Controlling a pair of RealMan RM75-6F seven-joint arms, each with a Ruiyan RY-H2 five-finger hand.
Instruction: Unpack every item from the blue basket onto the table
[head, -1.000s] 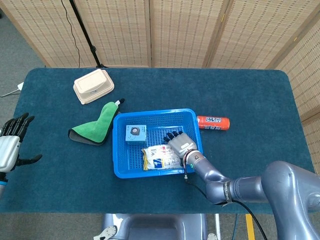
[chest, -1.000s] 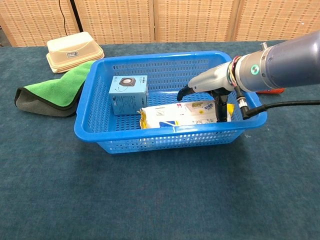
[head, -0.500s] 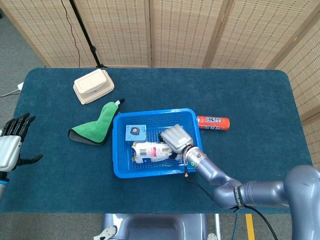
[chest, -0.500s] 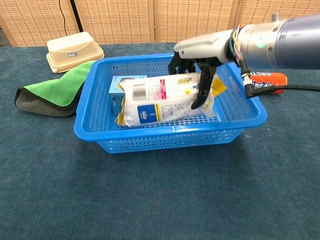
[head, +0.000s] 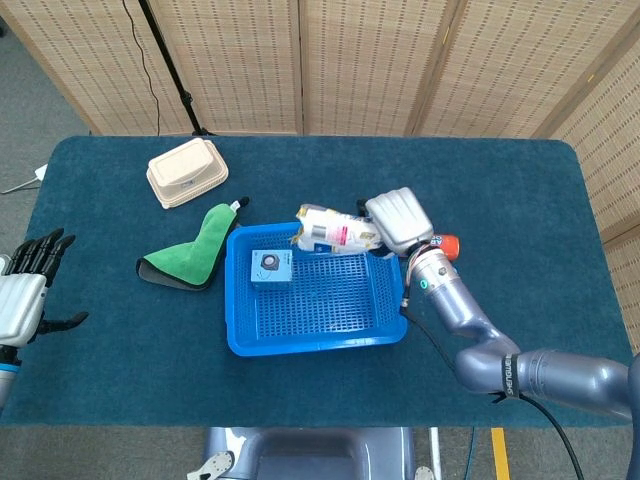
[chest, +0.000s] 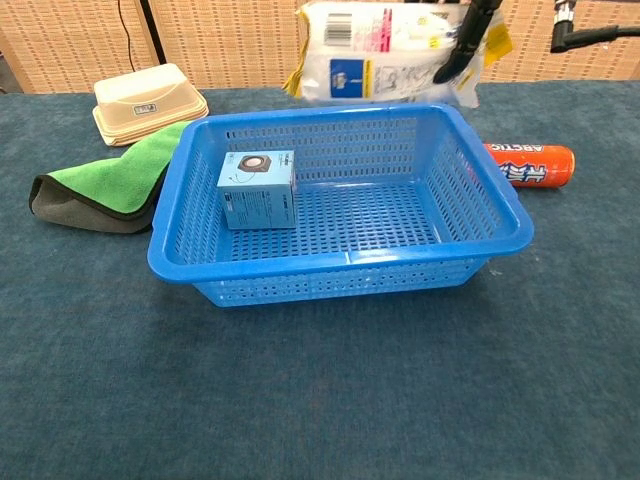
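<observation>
My right hand (head: 398, 221) grips a white plastic packet (head: 334, 230) (chest: 385, 52) and holds it in the air above the far rim of the blue basket (head: 315, 345) (chest: 340, 283). In the chest view only some fingers (chest: 468, 40) show at the top edge, wrapped over the packet. A small light-blue box (head: 271, 268) (chest: 258, 187) stands alone in the basket's left part. My left hand (head: 25, 295) hangs open at the far left of the head view, well away from the basket.
A red spray can (head: 448, 243) (chest: 529, 164) lies on the table right of the basket. A green cloth (head: 193, 251) (chest: 108, 181) lies to its left. A beige lidded food box (head: 186, 172) (chest: 148, 102) sits at the back left.
My right hand has lifted the packet out of the basket and carried it up and towards the far rim. The left hand has barely moved.
</observation>
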